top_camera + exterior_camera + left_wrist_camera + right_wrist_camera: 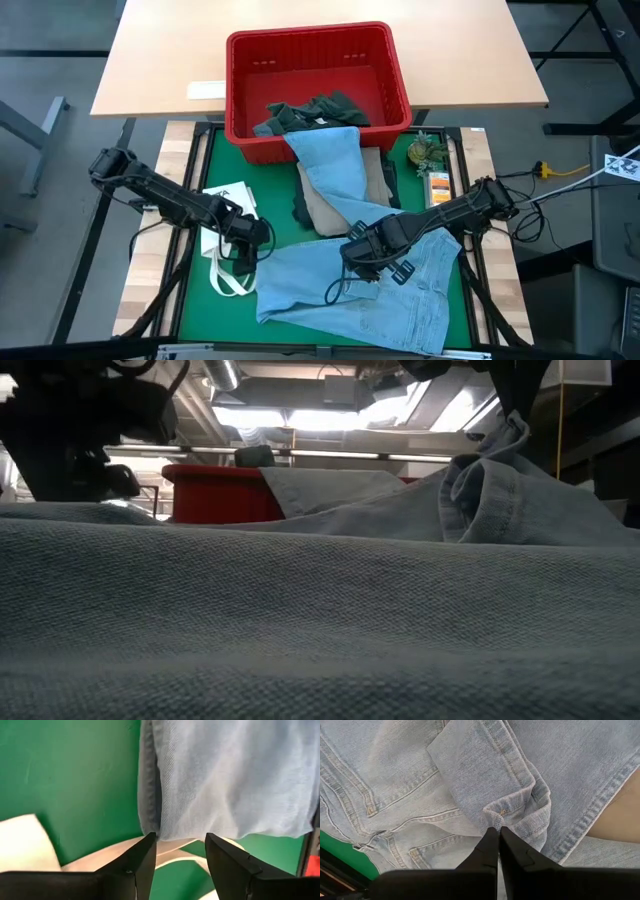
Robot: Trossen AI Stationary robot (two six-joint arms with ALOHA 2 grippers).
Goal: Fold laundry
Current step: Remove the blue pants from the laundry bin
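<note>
Am pinching light blue jeans (470,785) at seam fold with right gripper (498,831); left gripper (181,840) spread at folded edge. Denim soft, floppy, fairly heavy; am favouring thick seams.

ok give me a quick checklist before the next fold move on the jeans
1. Right gripper has the jeans: ok, its fingers are shut on a bunched fold of denim at a leg's hem.
2. Left gripper free: ok, fingers apart at the jeans' edge, nothing between them.
3. Jeans lying flat: not ok, one leg trails up into the red basket.
4. Nothing else under the jeans: not ok, a beige piece lies partly beneath the leg.
5. White bag out of the way: not ok, its handle sits under the left gripper.
6. Far edge of the jeans on the table: cannot tell.
</note>
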